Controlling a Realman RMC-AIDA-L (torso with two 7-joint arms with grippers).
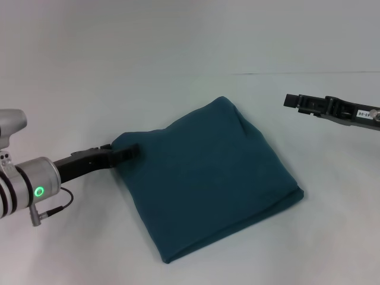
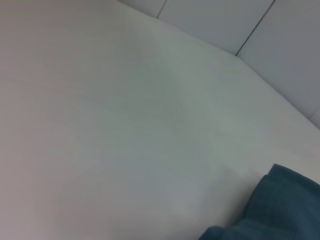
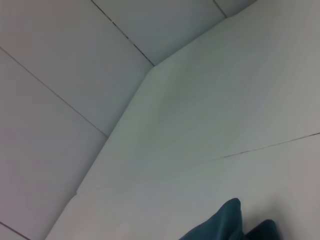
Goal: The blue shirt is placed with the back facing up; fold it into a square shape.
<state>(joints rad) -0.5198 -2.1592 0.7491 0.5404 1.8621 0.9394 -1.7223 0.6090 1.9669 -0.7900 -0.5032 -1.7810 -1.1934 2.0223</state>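
The blue shirt (image 1: 208, 178) is seen lying folded square on the table (image 1: 178, 47), its left corner met by the left pincer (image 1: 126, 152), whose opening cannot be told, presumably for tidying, while the right pincer (image 1: 291, 100), likewise unreadable, is held clear to the shirt's right.

Blue shirt (image 1: 208, 178): soft matt cloth, plain, no sheen; fine knit, edges rounded where the layers fold. Tabletop (image 1: 178, 47): smooth, matt, pale, with thin dark seam lines in the wrist views. Left end effector (image 1: 127, 151): black matt plastic look; the arm segment behind it is brushed silver metal with a glossy green-lit ring. Right end effector (image 1: 291, 101): black, matt, hard-surfaced.
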